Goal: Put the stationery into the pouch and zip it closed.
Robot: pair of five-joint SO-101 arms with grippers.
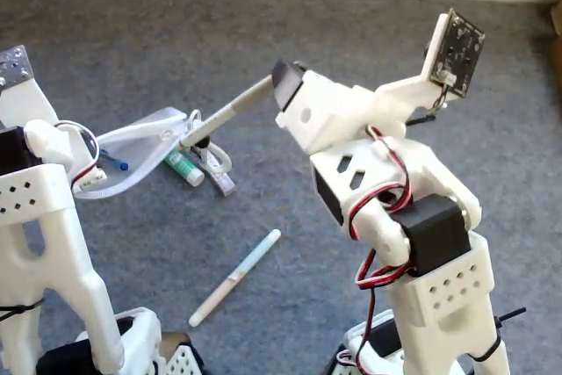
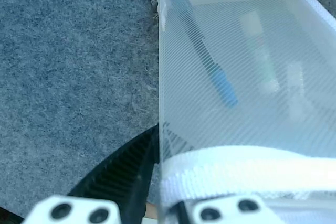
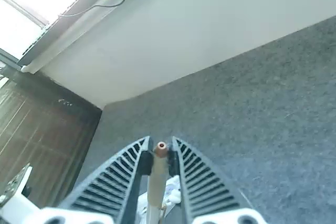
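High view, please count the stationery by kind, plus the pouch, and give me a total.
Pens: 3 (held pen in the right hand, white pen lying loose, blue pen inside the pouch)
Glue sticks: 1 (glue stick)
Pouches: 1
Unidentified small item beside the glue stick: 1
Total: 6

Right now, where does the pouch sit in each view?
High: pouch left of centre, held pen pointing at it.
Left wrist: in the left pincer, blue pen inside.
Right wrist: white bit beyond that pen, probably it.
Shared: grey carpet.
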